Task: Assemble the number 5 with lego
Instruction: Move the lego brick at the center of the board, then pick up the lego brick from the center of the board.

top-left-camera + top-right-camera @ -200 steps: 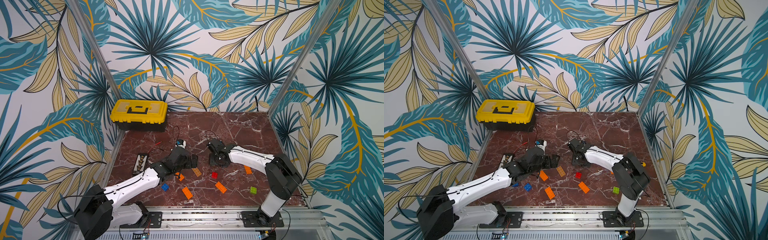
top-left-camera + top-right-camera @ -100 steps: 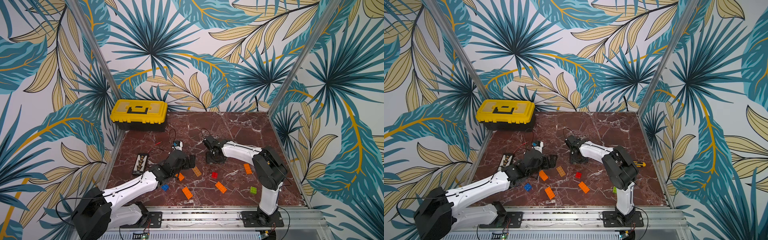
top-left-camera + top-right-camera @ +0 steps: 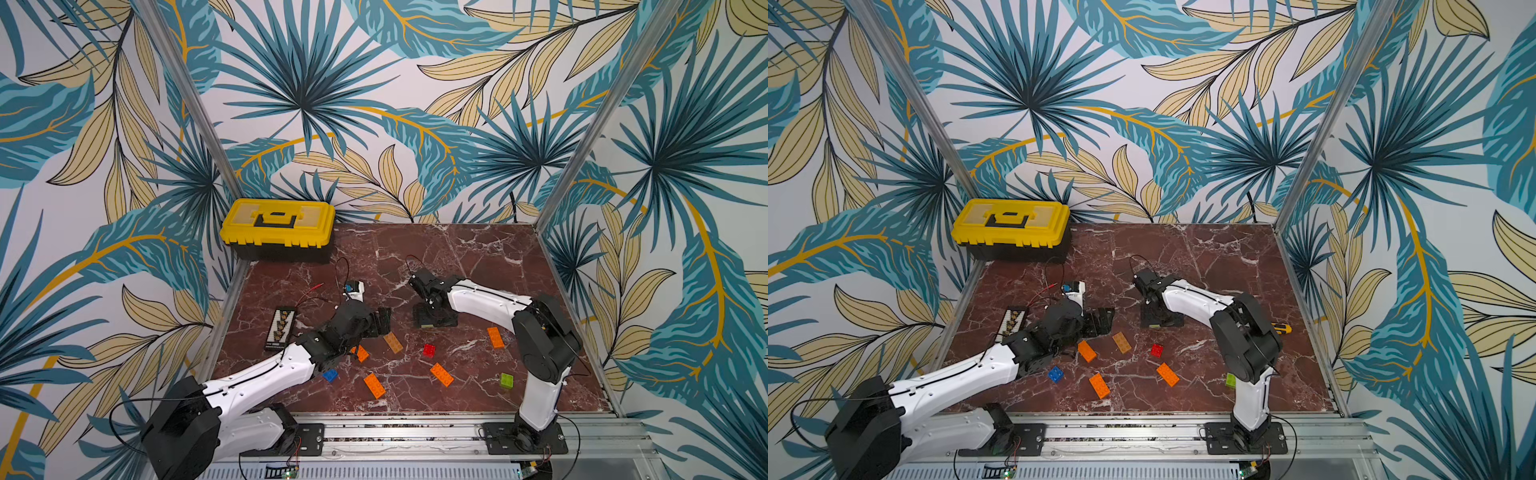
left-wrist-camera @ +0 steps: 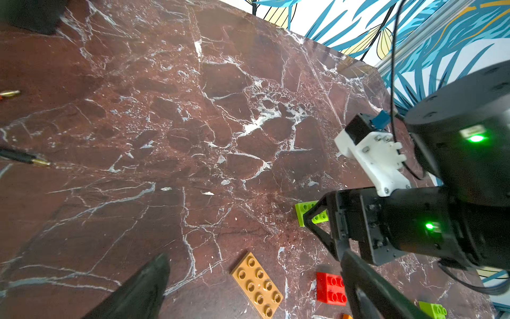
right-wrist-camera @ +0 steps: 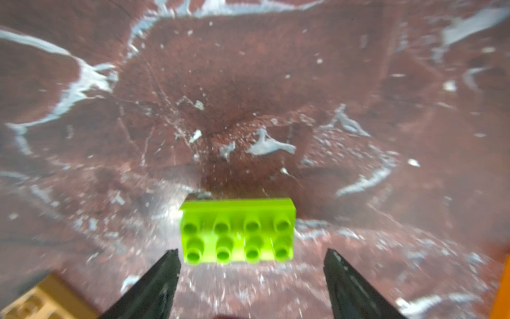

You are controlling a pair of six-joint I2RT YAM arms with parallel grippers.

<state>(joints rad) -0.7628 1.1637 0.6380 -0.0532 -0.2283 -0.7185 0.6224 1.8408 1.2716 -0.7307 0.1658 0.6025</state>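
Note:
My right gripper (image 5: 251,265) points down at the marble table, open, with a lime green oblong brick (image 5: 237,230) lying flat just beyond its fingertips, clear of both. In a top view that gripper (image 3: 434,320) hides most of this brick. My left gripper (image 4: 254,254) is open and low over a tan plate (image 4: 258,284), beside a red brick (image 4: 331,288). Loose lego lies in both top views: orange bricks (image 3: 360,353) (image 3: 441,374) (image 3: 374,385) (image 3: 495,337), a blue one (image 3: 330,376) and a green square (image 3: 506,380). The number 5 is out of view.
A yellow toolbox (image 3: 278,226) stands at the back left. A black strip with yellow marks (image 3: 281,328) lies at the left edge, and a small white camera mount with a wire is fixed on my left gripper. A yellow utility knife (image 3: 1281,329) lies behind the right arm.
The right jaws have spread wider, and the lime green brick now lies free on the table. The right arm's elbow swung slightly left. The left arm shifted only a little.

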